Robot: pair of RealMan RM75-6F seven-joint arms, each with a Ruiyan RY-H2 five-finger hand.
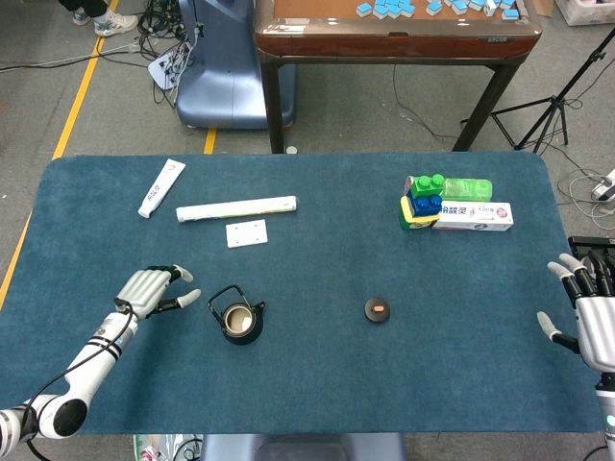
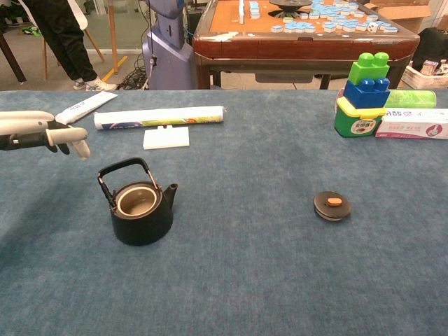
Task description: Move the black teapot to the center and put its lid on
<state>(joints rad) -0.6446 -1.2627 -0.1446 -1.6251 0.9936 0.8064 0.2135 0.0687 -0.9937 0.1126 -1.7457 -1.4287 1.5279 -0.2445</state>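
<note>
The black teapot [image 1: 237,319] [image 2: 139,207] stands upright and lidless on the blue table, left of the middle, its wire handle raised. Its black lid [image 1: 378,310] [image 2: 332,205] with an orange knob lies flat on the cloth well to the right. My left hand [image 1: 154,289] [image 2: 49,133] hovers just left of the teapot, fingers spread, holding nothing and not touching it. At the table's right edge my right hand [image 1: 588,305] shows only in the head view, fingers apart and empty.
Behind the teapot lie a white tube [image 1: 161,186], a long white roll [image 1: 236,206] and a small white card [image 1: 246,232]. Toy blocks on a tub [image 1: 424,200], a green bottle [image 1: 467,188] and a toothpaste box [image 1: 473,216] sit at the back right.
</note>
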